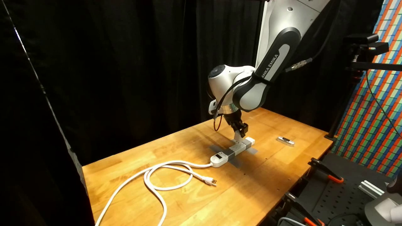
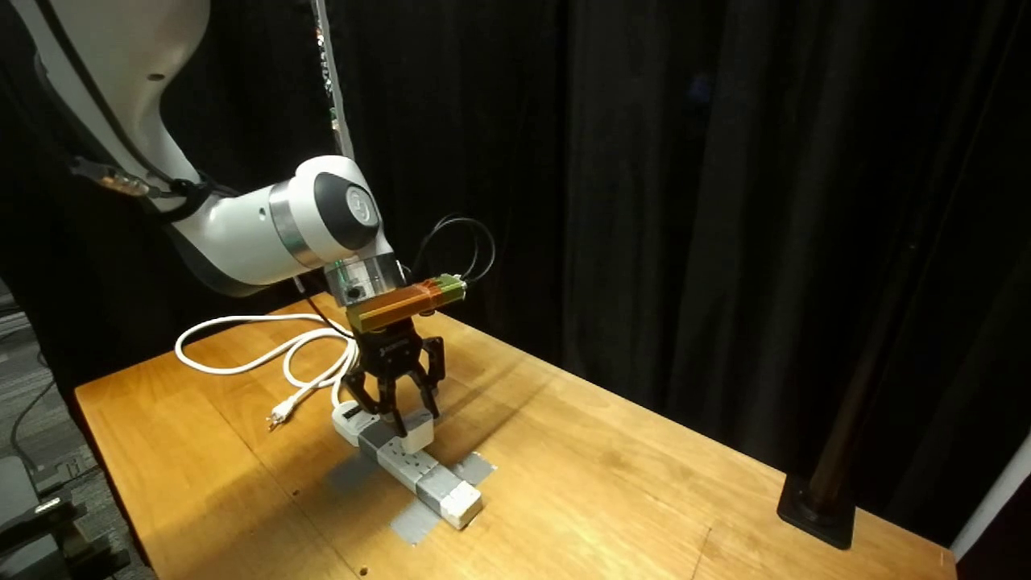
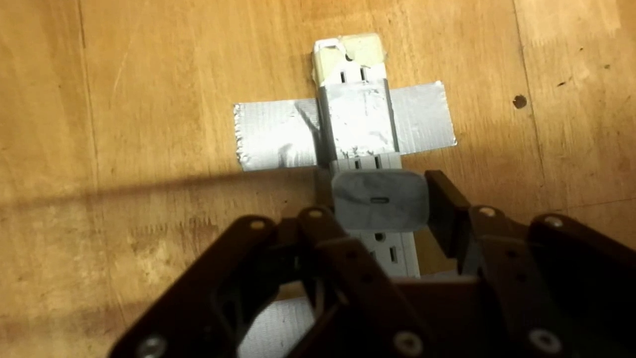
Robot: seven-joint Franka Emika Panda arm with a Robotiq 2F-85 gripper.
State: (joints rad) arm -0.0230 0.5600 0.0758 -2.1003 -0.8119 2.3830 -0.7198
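Observation:
A pale grey-white adapter [image 3: 380, 219] with a small slot in its top face sits between the two dark fingers of my gripper [image 2: 417, 417]. In the wrist view the right finger pad [image 3: 447, 209] lies against its side; the left contact is partly hidden. Directly beneath is a white power strip [image 3: 390, 256], fixed to the wooden table with silver tape [image 3: 422, 119]. Sockets of the strip show on both sides of the adapter. The adapter's lower end meets the strip's top in both exterior views; whether its prongs are in a socket I cannot tell.
The strip's white cord loops over the table and ends in a plug [image 1: 209, 180]. A small black-and-white object [image 1: 285, 141] lies near the table's edge. Orange-tipped clamps [image 1: 336, 179] grip that edge. A black post base [image 2: 817, 507] stands at a corner.

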